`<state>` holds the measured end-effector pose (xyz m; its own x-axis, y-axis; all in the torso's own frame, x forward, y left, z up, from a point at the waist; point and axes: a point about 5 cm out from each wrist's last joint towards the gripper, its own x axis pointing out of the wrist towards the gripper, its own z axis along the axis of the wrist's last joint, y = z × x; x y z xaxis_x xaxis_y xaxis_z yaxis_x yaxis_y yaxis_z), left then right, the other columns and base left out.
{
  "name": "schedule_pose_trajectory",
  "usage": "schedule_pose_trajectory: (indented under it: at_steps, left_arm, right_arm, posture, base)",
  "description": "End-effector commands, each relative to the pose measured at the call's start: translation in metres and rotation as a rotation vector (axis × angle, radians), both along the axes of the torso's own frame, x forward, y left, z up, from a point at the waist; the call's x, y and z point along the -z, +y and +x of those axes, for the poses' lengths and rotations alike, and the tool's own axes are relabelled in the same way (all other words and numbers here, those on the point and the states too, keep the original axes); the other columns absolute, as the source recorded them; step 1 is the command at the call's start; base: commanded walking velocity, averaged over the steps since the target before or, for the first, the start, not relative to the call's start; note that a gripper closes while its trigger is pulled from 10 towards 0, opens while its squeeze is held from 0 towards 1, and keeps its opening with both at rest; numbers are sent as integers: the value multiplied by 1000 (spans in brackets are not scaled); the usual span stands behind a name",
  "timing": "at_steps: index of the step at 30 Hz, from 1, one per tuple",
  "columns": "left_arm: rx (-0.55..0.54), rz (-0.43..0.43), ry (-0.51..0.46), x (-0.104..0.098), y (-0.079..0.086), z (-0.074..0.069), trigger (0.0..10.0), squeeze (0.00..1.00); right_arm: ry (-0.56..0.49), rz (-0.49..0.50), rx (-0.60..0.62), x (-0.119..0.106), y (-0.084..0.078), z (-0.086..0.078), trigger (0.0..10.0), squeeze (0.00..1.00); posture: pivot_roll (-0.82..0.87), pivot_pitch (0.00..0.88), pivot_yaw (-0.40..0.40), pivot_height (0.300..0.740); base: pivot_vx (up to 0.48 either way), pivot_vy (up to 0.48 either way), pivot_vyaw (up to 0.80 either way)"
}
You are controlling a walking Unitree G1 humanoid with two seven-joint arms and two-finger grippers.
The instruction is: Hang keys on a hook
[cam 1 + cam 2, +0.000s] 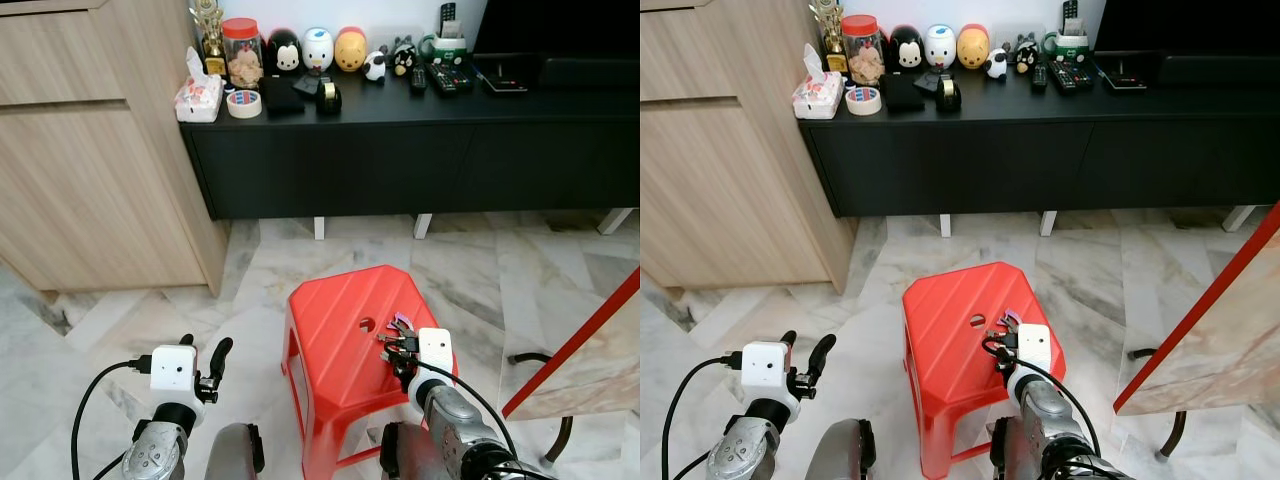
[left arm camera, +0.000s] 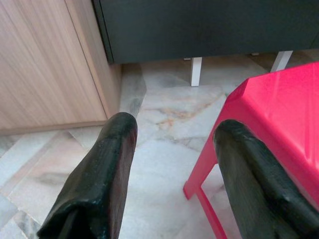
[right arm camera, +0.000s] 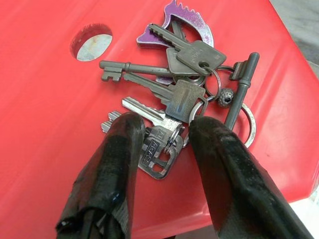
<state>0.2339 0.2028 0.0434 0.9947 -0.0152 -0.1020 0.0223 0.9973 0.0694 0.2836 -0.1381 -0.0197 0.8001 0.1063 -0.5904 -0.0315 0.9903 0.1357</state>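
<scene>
Down on the red plastic stool lies the bunch of keys, on the seat just beside its round centre hole and toward the robot's right edge; several silver keys, a long dark old-style key and a purple fish-shaped tag fan out from linked rings; the right hand sits low over the bunch with its two black fingers spread apart, their tips on either side of the nearest flat key, gripping nothing; the left hand hangs beside the stool on the robot's left, above the marble floor, its fingers likewise spread and holding nothing; beyond the stool runs a long black TV console carrying a tissue box, a roll of tape, a red-lidded jar, round toy figures and remote controls; left of the stool stands a light wooden cabinet.
</scene>
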Motion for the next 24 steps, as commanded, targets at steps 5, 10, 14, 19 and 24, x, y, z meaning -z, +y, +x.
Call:
schedule_pose_trajectory:
  at_steps: [5,10,14,19,24]
  left_arm:
    - [3,9,5,0,1,-2,10000,0]
    - [1,11,8,0,2,-2,10000,0]
    - [1,12,7,0,2,-2,10000,0]
    - [1,13,5,-1,2,-2,10000,0]
    - [2,13,4,-1,2,-1,10000,0]
  right_arm:
    - [47,-4,-10,7,2,-8,10000,0]
    - [50,1,-10,8,2,-8,3137,0]
    - [53,2,-13,9,2,-9,0,0]
    - [53,5,-14,9,2,-10,0,0]
    - [54,7,-13,9,2,-10,0,0]
  posture:
    - [92,110,-18,587]
    - [92,110,-17,587]
    - [93,110,-17,587]
    - [92,109,-16,587]
    - [94,110,-16,587]
  base:
    - [0,0,0]
    - [0,0,0]
    - [0,0,0]
    - [0,0,0]
    - [0,0,0]
